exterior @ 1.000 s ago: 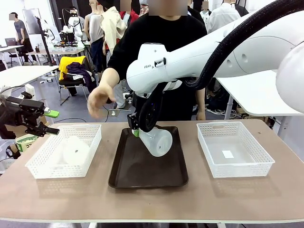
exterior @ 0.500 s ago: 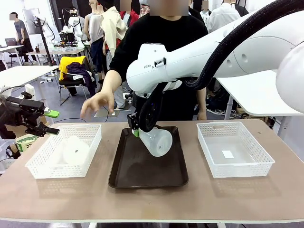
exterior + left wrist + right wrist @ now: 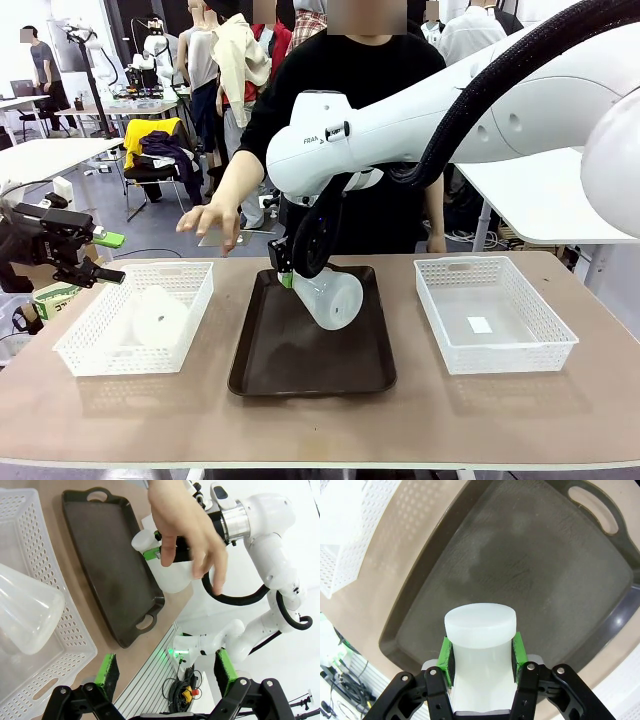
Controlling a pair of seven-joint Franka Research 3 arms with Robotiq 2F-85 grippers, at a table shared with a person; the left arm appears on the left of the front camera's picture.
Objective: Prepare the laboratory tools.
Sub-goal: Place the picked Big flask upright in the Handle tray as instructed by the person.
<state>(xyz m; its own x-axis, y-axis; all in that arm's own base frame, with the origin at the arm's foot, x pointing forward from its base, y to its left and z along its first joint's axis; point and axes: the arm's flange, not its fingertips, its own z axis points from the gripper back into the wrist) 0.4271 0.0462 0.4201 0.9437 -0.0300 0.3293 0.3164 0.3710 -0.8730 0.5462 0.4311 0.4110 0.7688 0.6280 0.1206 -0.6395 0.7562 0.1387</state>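
One frosted white conical flask hangs tilted over the dark brown tray. My right gripper is shut on its neck. In the right wrist view the green pads clamp both sides of the flask neck above the tray. A second flask lies on its side in the left white basket, also seen in the left wrist view as the flask. My left gripper hovers open left of that basket, its jaws holding nothing.
The person stands behind the table with a hand raised above the far side, between left basket and tray. A white basket sits at the right with a small paper slip inside. The table's front strip is bare.
The person's hand has shifted and lowered slightly near the left basket's far side. Both arms and the held flask have stayed in place.
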